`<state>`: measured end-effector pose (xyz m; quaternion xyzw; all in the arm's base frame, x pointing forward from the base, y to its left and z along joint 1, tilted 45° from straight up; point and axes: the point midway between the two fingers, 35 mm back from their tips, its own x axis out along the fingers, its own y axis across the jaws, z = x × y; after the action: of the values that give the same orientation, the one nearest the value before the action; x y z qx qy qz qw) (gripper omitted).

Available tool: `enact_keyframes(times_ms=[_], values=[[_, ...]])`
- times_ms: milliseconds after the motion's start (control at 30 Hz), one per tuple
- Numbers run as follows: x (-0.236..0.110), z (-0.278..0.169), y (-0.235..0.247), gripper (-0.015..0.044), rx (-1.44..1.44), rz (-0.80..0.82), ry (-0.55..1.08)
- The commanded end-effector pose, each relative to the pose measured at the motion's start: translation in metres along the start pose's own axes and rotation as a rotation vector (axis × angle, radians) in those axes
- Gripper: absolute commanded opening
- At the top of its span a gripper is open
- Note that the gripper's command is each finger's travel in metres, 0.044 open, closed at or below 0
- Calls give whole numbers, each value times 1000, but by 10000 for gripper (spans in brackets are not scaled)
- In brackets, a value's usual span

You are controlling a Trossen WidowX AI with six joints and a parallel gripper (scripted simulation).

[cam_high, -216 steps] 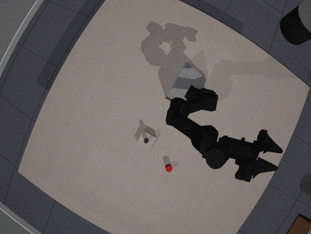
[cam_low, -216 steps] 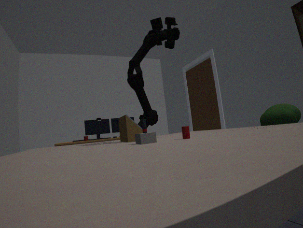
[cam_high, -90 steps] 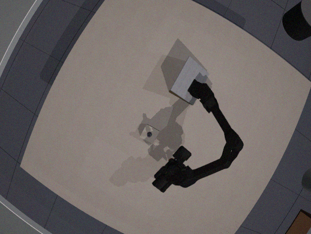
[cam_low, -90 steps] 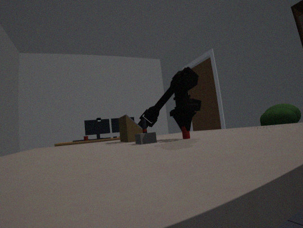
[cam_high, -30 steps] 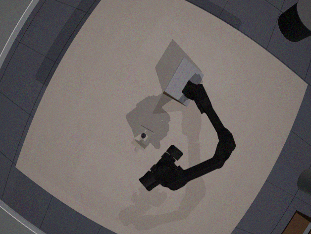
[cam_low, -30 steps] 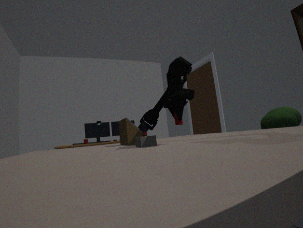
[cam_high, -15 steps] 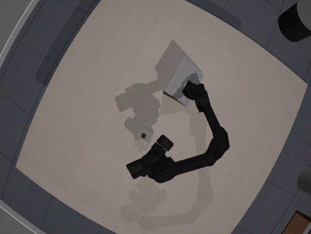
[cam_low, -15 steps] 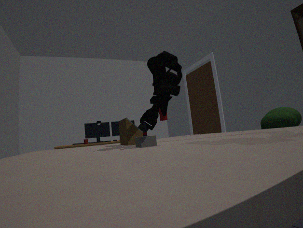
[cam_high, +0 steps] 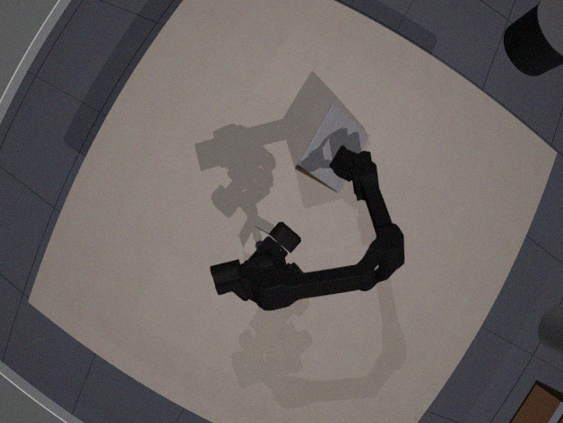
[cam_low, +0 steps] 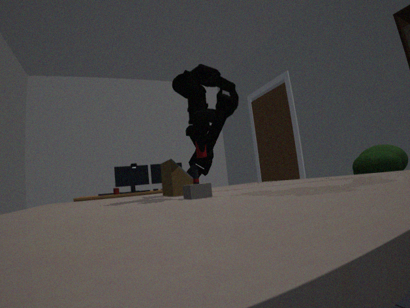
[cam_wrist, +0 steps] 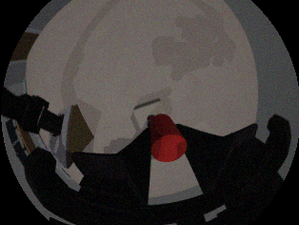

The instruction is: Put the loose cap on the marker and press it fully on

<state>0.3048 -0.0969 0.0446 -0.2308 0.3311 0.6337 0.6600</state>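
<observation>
The red cap [cam_low: 201,151] [cam_wrist: 168,143] is held between the fingers of my gripper [cam_low: 200,147] [cam_wrist: 163,129], clear of the table. The marker [cam_low: 196,181] [cam_high: 258,245] stands upright in the grey holder block [cam_low: 198,191] [cam_wrist: 142,114]; its red band shows just above the block. In the exterior view the cap is above the marker, with a gap between them. In the wrist view the marker's dark tip [cam_wrist: 150,118] shows just beside the far end of the cap. In the top view the arm hides the cap and fingers and part of the block.
A wedge-shaped block with a grey sloping top and brown sides [cam_high: 334,120] [cam_low: 176,183] [cam_wrist: 79,133] stands near the holder block, by the arm's base [cam_high: 344,162]. The arm's links curve around from that base to the gripper.
</observation>
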Motion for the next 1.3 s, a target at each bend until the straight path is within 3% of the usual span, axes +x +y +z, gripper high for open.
enact_keyframes(times_ms=[0, 533, 1267], values=[[-3, -13, 5, 0, 0, 10, -7], [1, -23, 11, 0, -4, 12, -13], [36, -23, 10, 0, -5, 11, -14]])
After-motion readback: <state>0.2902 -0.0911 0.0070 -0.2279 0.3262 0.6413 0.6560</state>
